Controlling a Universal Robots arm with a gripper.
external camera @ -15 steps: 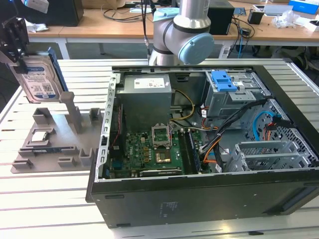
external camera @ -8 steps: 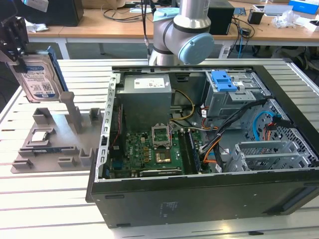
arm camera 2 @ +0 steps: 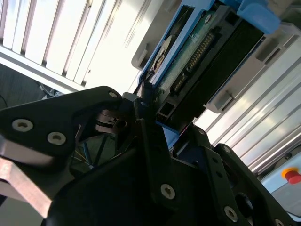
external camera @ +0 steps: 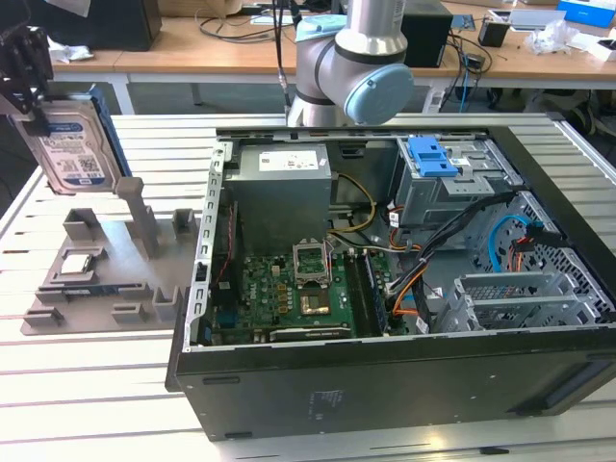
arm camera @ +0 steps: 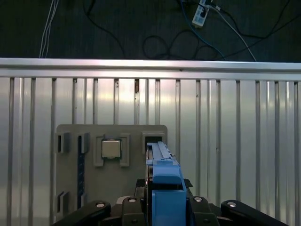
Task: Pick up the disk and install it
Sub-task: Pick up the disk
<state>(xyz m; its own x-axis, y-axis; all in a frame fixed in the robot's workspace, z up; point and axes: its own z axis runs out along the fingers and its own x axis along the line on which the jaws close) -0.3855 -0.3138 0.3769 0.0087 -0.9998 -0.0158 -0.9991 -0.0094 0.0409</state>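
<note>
- The disk [external camera: 69,144] is clamped at its upper end by the pincer [external camera: 32,96] and is held upright above the bench [external camera: 96,385], at the exterior view's left, well apart from the open computer case [external camera: 385,385].
- In the first wrist view the disk [arm camera: 163,183] is seen edge-on, with its blue frame gripped by the pincer [arm camera: 164,207].
- In the second wrist view its green circuit-board side [arm camera 2: 197,42] is shown.
- A grey fixture tray [external camera: 106,245] is laid on the bench below the disk, and a square processor chip [external camera: 79,264] is seated in one of its pockets.
- Inside the case a motherboard [external camera: 289,289], a grey power supply [external camera: 284,178], bundled cables [external camera: 423,269] and a grey drive cage [external camera: 433,197] are housed.
- The cage is topped by a blue bracket [external camera: 431,156].
</note>
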